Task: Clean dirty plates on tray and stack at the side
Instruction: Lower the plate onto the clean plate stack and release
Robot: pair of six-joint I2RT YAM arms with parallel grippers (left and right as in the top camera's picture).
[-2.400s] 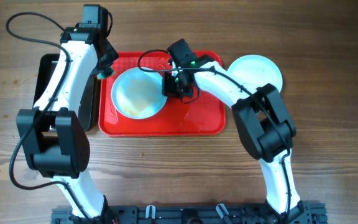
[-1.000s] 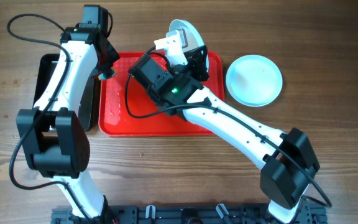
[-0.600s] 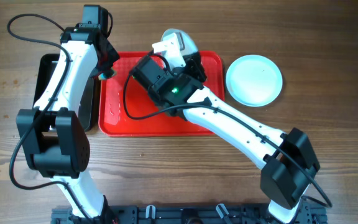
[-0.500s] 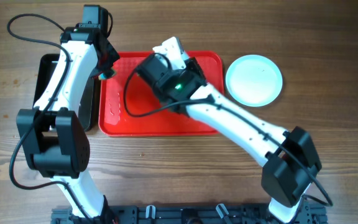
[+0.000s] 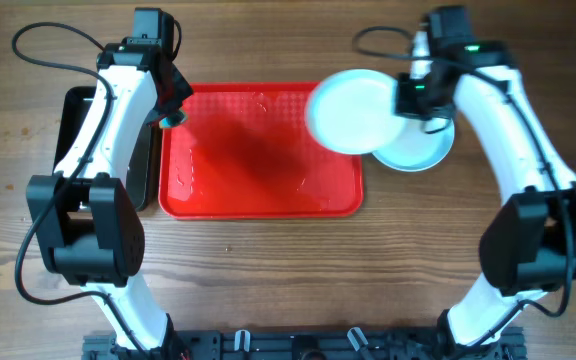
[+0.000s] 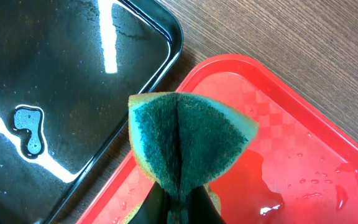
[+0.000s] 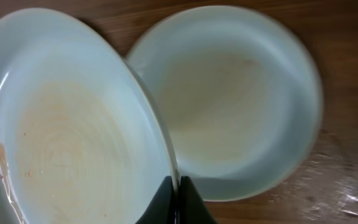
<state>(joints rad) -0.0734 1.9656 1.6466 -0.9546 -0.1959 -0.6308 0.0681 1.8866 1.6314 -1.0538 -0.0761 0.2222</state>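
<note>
Right claw (image 7: pixel 179 196) pinches a smeared plate (image 7: pixel 73 130) by its rim, overlapping the stacked plate (image 7: pixel 241 106); centre it, lower flat. Left claw (image 6: pixel 174 208) clenches a sponge (image 6: pixel 188 140).

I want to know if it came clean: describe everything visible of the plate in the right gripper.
The plate is round, pale mint-white and glossy, with a shallow well. A faint orange-brown film and a few specks show inside. The right gripper pinches its rim, holding it tilted above the red tray's right end, overlapping the second plate on the table. Nothing else visibly touches it.
</note>
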